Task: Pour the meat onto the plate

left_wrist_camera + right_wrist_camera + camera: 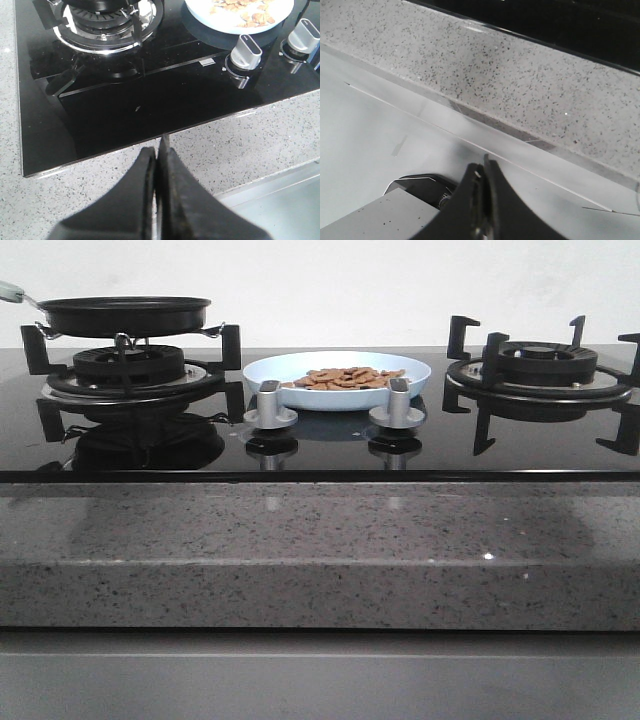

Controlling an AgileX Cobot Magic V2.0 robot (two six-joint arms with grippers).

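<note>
Front view: meat on plate, seemingly done; both jaws closed, empty; risk: knocking pan.

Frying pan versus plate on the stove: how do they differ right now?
The frying pan is black; the plate is pale blue. The frying pan sits raised on the left burner's grate, while the plate rests on the glass cooktop between the burners. The plate holds the meat; the frying pan's inside is hidden. Both are round and shallow.

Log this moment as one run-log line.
meat: on plate | pan: on left burner | left gripper: shut, empty | right gripper: shut, empty
</note>
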